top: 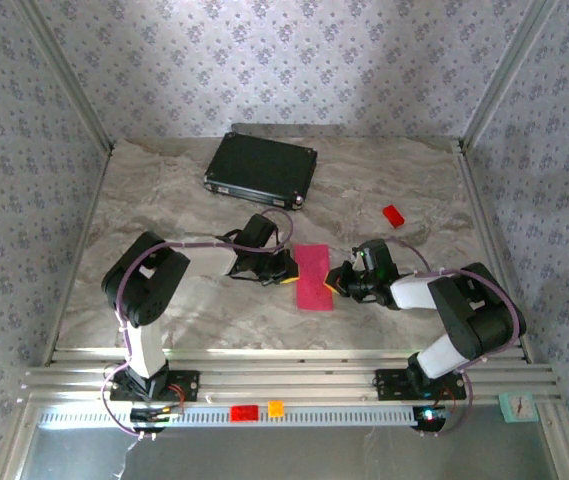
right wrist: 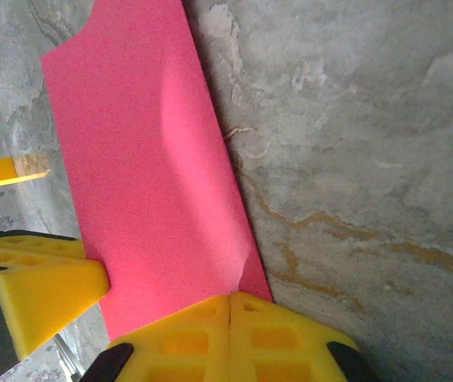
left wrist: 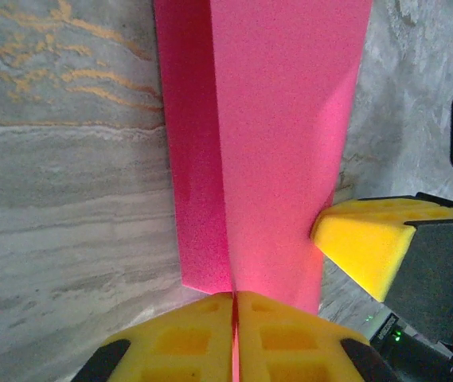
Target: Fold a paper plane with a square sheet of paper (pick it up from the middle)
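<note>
The square sheet of paper (top: 313,276) is magenta-pink and lies doubled over into a narrow rectangle at the table's middle. My left gripper (top: 286,268) is at its left edge and my right gripper (top: 335,285) at its right edge. In the left wrist view the paper (left wrist: 282,119) shows a long crease, and the left gripper (left wrist: 234,296) is shut with a pink sliver pinched between its yellow pads. In the right wrist view the paper (right wrist: 130,175) bulges up to the right gripper (right wrist: 230,298), which is shut on its near edge.
A black case (top: 261,168) lies at the back of the table and a small red block (top: 394,215) at the right. A tiny orange piece (right wrist: 7,169) sits well off to the paper's left. Two small blocks (top: 244,412) rest on the front rail.
</note>
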`<act>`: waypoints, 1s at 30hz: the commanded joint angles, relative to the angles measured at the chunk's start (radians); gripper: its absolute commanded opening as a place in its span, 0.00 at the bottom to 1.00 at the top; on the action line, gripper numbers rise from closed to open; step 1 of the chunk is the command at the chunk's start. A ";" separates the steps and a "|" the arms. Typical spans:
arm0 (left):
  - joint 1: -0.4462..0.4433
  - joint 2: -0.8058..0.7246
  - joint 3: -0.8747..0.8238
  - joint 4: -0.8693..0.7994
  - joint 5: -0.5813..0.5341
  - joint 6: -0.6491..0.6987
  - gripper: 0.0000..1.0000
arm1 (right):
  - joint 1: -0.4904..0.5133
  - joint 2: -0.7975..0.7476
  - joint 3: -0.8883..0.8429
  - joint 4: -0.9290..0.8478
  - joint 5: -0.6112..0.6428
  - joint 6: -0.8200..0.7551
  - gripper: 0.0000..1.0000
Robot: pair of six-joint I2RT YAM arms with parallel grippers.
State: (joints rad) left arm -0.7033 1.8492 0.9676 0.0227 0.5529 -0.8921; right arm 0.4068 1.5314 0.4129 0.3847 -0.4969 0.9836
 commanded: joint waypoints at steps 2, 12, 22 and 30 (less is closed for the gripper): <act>-0.007 -0.041 0.003 -0.022 -0.012 -0.009 0.08 | -0.005 0.002 -0.028 -0.057 0.031 -0.010 0.10; 0.003 -0.079 0.003 -0.072 -0.024 0.001 0.03 | 0.002 -0.114 -0.035 -0.046 0.037 -0.036 0.33; 0.060 -0.148 -0.010 -0.141 0.011 0.028 0.04 | 0.090 -0.300 0.040 -0.262 0.156 -0.200 0.52; 0.090 -0.159 -0.019 -0.158 0.021 0.042 0.03 | 0.474 -0.318 0.091 -0.250 0.531 -0.666 0.52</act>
State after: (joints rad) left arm -0.6212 1.7214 0.9581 -0.1078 0.5533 -0.8722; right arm 0.7929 1.2095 0.4599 0.1673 -0.1467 0.5697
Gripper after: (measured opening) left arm 0.055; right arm 0.519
